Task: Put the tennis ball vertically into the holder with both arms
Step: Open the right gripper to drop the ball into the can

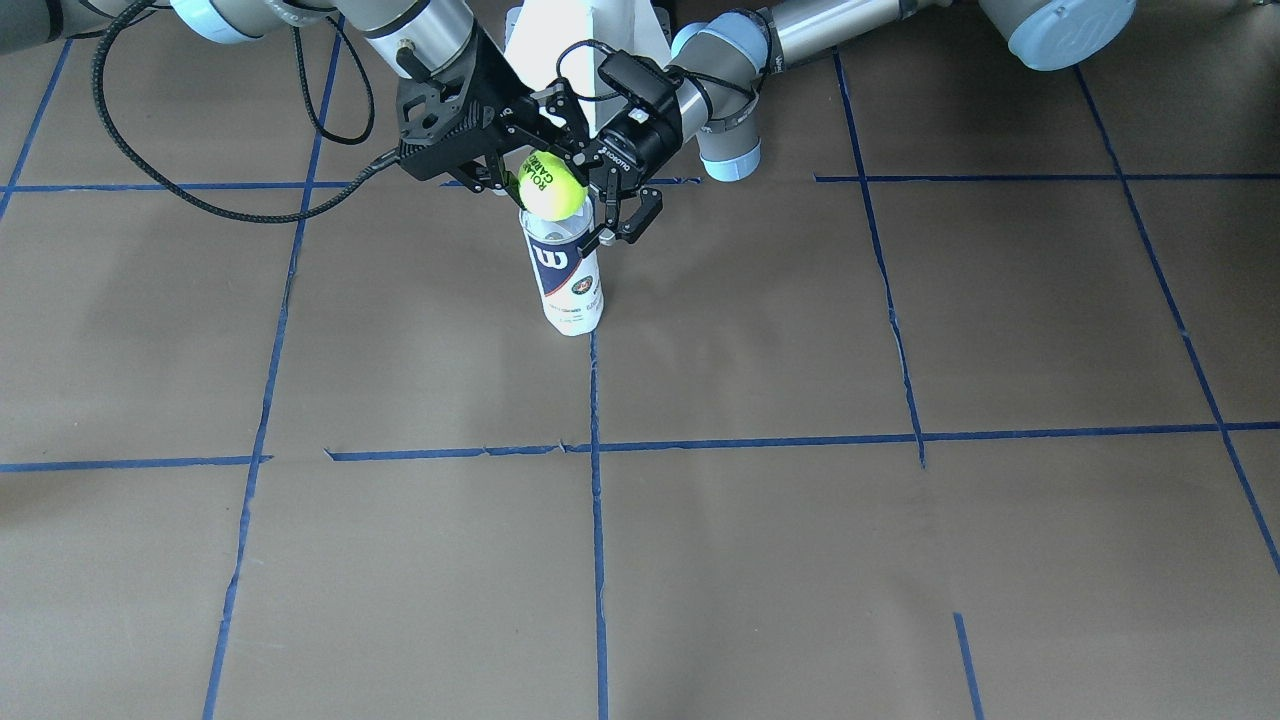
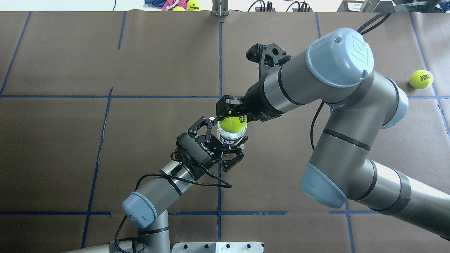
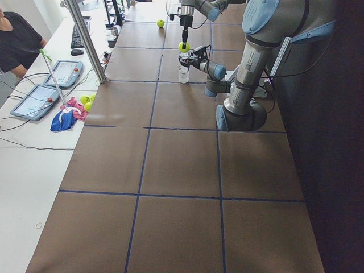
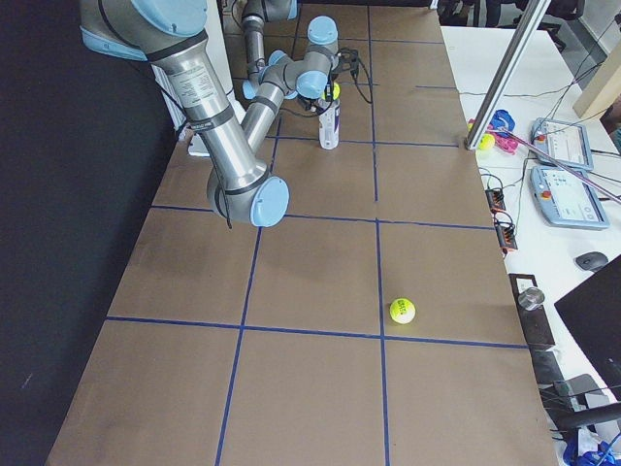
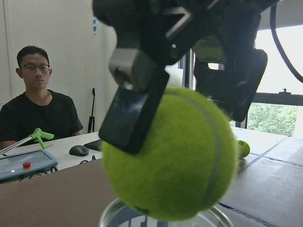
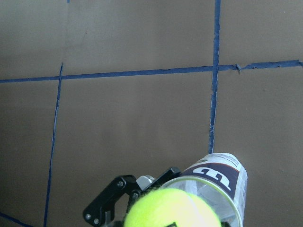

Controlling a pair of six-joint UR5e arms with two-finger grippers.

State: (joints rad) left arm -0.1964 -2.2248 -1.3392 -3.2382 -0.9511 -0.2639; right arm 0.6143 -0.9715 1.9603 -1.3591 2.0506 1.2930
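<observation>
Grips the tennis ball (image 1: 551, 186) in the right gripper (image 2: 232, 118), fingers closed on its sides, and holds it right at the open mouth of the Wilson can (image 1: 568, 285) — bottom at the metal rim, most of it above. Straddles that can, upright at a blue tape line (image 1: 597, 520) of the brown table cover (image 1: 850, 580), with the open left gripper (image 2: 227, 131), one finger on each side of the clear upper wall. Hides the can's mouth from overhead behind ball and right fingers; fills the left wrist view the same way. Farther out, has a second tennis ball (image 2: 421, 78) lying loose on the robot's right, well apart — and, off the table, a seated operator (image 5: 40, 109) at a white side desk (image 3: 23, 165).
</observation>
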